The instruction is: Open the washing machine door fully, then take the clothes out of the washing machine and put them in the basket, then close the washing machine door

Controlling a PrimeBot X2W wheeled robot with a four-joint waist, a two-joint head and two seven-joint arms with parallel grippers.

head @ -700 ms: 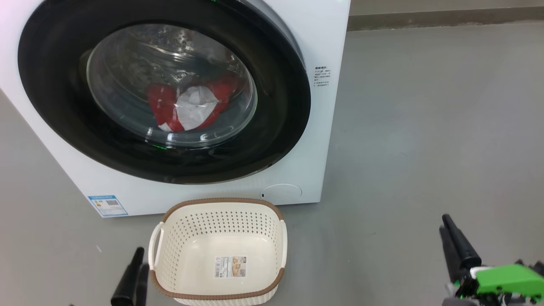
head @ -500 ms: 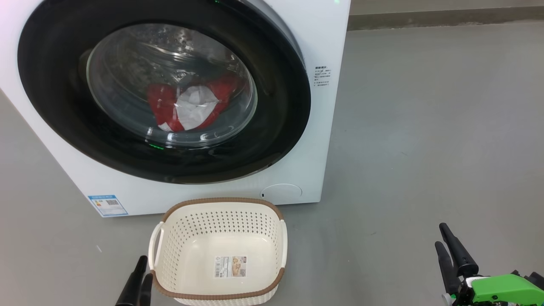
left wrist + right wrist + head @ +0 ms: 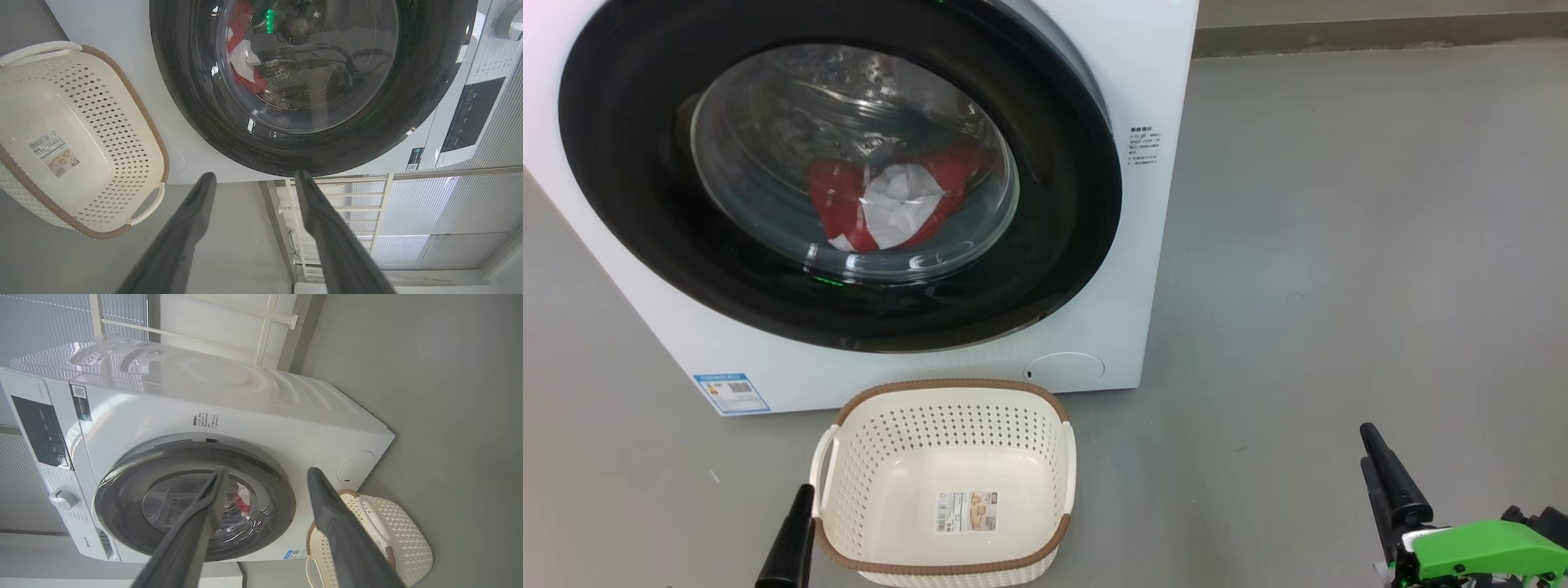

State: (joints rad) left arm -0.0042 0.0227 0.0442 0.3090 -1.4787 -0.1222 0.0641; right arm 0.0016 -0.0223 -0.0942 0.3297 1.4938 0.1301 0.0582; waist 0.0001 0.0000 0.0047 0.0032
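Left pincer (image 3: 255, 175): fingers spread wide, nothing btw them. It hangs low over the grey floor (image 3: 1339, 245), just beside the basket (image 3: 947, 384) on its left-handle side. In head view one dark finger rises from the btm edge w/ its tip near that handle; touching or not, can't tell. In its wrist view the fingers point toward the lower rim of the washing machine door (image 3: 645, 229).

Right pincer (image 3: 1368, 445): well apart on the robot's right, over bare floor, w/ a green housing behind the fingers. In its wrist view the fingers stand wide apart, empty, and point at the machine's front.

Basket: upright on the floor, close in front of the washing machine (image 3: 1143, 82), below the door. Nothing inside but a barcode sticker (image 3: 966, 511) on the bottom.

Door: ajar, a little off the machine's front, w/ a glossy black rim around the clear bowl window. The clothes (image 3: 837, 204), red w/ a white panel, lie low in the steel drum behind the glass.

Machine front: a blue label sticker (image 3: 731, 394) at lower left and a round cap (image 3: 1063, 367) at lower right. The right wrist view also shows a dark control panel (image 3: 39, 433) and a knob (image 3: 63, 498).
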